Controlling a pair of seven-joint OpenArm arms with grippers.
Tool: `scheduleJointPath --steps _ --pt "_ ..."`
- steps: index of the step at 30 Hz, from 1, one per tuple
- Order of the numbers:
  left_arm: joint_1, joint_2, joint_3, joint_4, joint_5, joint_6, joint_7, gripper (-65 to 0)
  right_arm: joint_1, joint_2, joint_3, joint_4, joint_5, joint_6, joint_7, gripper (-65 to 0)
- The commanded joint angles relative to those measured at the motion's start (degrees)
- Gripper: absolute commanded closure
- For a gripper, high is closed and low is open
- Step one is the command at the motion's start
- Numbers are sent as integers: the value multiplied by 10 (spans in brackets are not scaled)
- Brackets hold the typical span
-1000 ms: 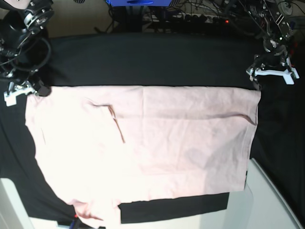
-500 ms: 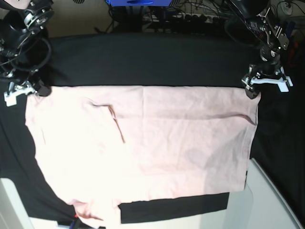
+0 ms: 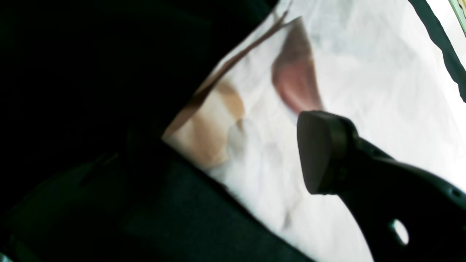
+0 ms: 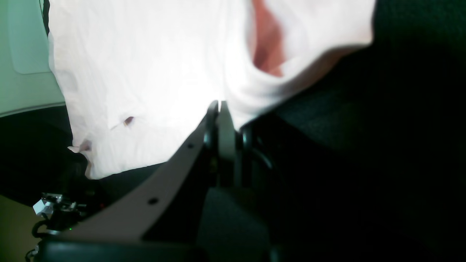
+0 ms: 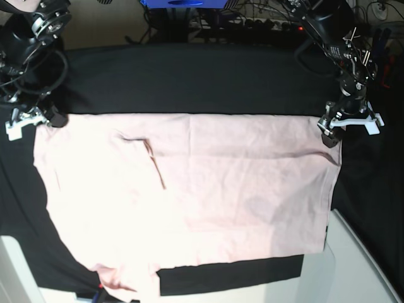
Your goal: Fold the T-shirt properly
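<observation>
Pale pink T-shirt [image 5: 189, 196], light, limp and crease-prone, spread flat on the black-draped desk [image 5: 189, 82], best taken at corners; right gripper [image 4: 218, 105] pinches one, left gripper [image 5: 331, 136] fingers spread over another.

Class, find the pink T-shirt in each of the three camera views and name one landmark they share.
Base: the T-shirt spreads across the middle and lower frame.
Left wrist: it fills the upper right, behind one finger.
Right wrist: it fills the upper left and middle.
Shared landmark: the black cloth under it.
</observation>
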Motion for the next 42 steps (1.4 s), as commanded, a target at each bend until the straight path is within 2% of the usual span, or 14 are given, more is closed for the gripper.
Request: scheduleJointPath --steps 1,11,12,18,25,26,28,35,40,42 --pt "-5 4 2 2 1 -2 17 -549 7 8 -1 7 11 4 2 0" --pt "-28 11 0 -51 2 -2 17 -544 7 8 -1 7 11 4 4 0" --pt "-29 10 0 -60 2 -2 16 -524 7 8 -1 7 11 4 4 0" --pt "-33 7 -1 -83 2 -2 15 -225 7 8 -1 7 11 4 3 0" --pt "-28 7 -2 -83 2 2 16 -168 7 8 -1 7 11 4 3 0" --pt "-28 7 -2 -83 3 2 16 -131 7 8 -1 7 11 4 3 0" --pt "-21 6 0 -84 6 2 17 0 7 8 -1 7 11 4 3 0" --pt "-6 6 0 -75 5 2 17 0 5 11 -1 11 11 4 0 0" --pt "22 10 3 -38 7 2 18 0 4 21 -1 14 11 5 -36 0" --pt "31 11 3 -25 7 2 35 0 -7 19 0 41 11 5 -39 0"
